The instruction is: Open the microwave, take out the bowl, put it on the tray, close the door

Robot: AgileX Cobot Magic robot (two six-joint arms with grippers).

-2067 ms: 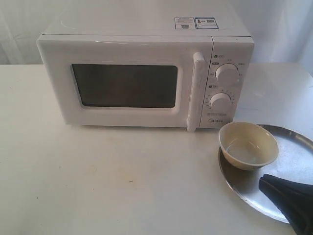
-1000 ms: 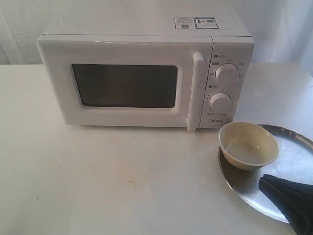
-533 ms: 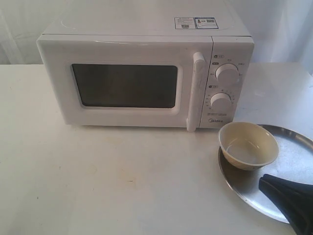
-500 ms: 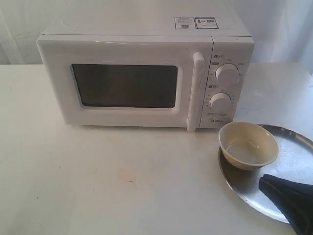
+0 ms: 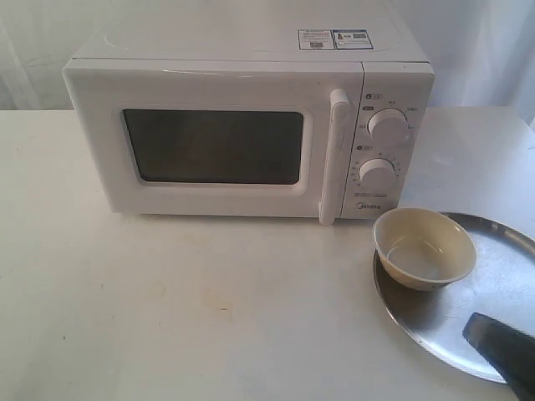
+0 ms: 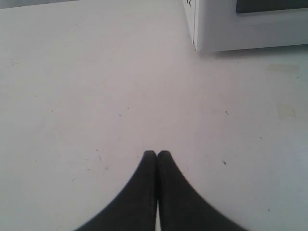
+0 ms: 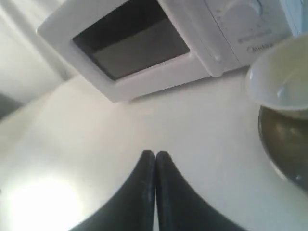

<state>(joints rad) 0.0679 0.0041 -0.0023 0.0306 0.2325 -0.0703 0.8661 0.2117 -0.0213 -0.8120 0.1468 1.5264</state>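
Exterior view: the right gripper (image 5: 478,330) is pulling back, sitting lower and farther from the microwave (image 5: 251,83) than a moment ago, so less of it is covering the silver tray (image 5: 435,322). Nothing else is moving. The cream bowl (image 5: 425,248) is resting on the part of the tray nearest the microwave, just in front of its two dials (image 5: 387,125), and the door (image 5: 213,146) is lying flush and shut. I judge the task to be finishing, with the arm retreating. This view is not showing whether the fingers are parted. The right wrist view is showing them pressed together, holding nothing, with bowl and microwave ahead. The left gripper (image 6: 157,155), missing from the exterior view, is appearing only in the left wrist view. It is clenched, empty, and hovering over bare white table (image 6: 96,72) with a microwave corner beyond.
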